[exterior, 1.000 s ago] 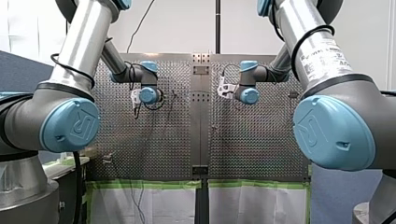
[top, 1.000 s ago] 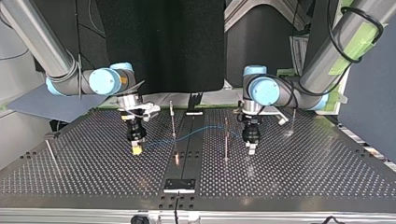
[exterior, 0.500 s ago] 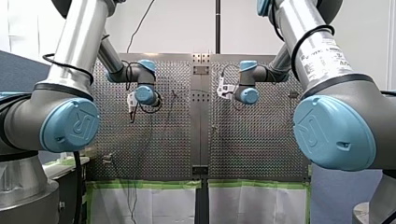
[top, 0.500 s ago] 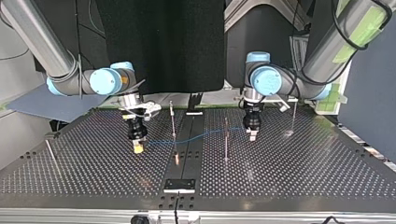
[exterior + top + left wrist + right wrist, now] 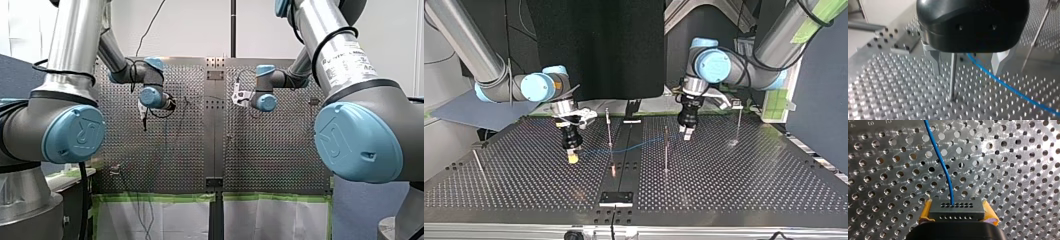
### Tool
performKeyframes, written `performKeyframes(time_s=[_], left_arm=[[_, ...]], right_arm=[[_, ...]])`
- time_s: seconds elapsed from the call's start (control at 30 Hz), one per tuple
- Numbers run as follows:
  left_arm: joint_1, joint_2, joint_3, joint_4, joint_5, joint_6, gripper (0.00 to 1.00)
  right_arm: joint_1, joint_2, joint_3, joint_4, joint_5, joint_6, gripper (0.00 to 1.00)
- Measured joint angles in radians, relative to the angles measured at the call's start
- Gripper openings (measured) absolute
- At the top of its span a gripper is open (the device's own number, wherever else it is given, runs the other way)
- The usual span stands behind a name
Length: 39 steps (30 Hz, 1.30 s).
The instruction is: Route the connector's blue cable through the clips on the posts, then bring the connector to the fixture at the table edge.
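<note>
In the right wrist view, a small black connector [image 5: 957,208] sits between yellow pads [image 5: 926,211], with my right gripper [image 5: 958,214] shut on it. Its blue cable [image 5: 939,157] runs away over the perforated plate. At the top view's left, my right gripper [image 5: 571,156] hovers low over the table. From there the blue cable [image 5: 634,145] passes a thin post [image 5: 609,129] and reaches a second post [image 5: 666,150]. My left gripper [image 5: 686,132] hangs open just behind that second post. In the left wrist view, my left gripper [image 5: 966,73] has a post [image 5: 953,75] between its metal fingers and the cable [image 5: 1003,83] beside one finger.
A black fixture plate [image 5: 616,198] lies at the table's near edge in the top view, on the centre seam. More thin posts stand at that view's right [image 5: 739,125] and far left [image 5: 478,162]. A black bracket [image 5: 632,107] stands at the far edge.
In the top view my left gripper has risen and drawn back toward the table's far edge, staying open. My right gripper has barely shifted and still holds the connector.
</note>
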Motion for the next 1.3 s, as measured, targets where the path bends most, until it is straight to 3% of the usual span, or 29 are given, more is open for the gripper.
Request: performKeyframes(time_s=[0.47, 1.3], left_arm=[[-0.018, 0.112, -0.125, -0.003, 0.044, -0.023, 1.0], [-0.034, 0.115, -0.136, 0.01, 0.078, -0.041, 1.0]], right_arm=[[0.001, 0.0, 0.0, 0.0, 0.0, 0.0, 0.0], [0.006, 0.0, 0.0, 0.002, -0.001, 0.0, 0.0]])
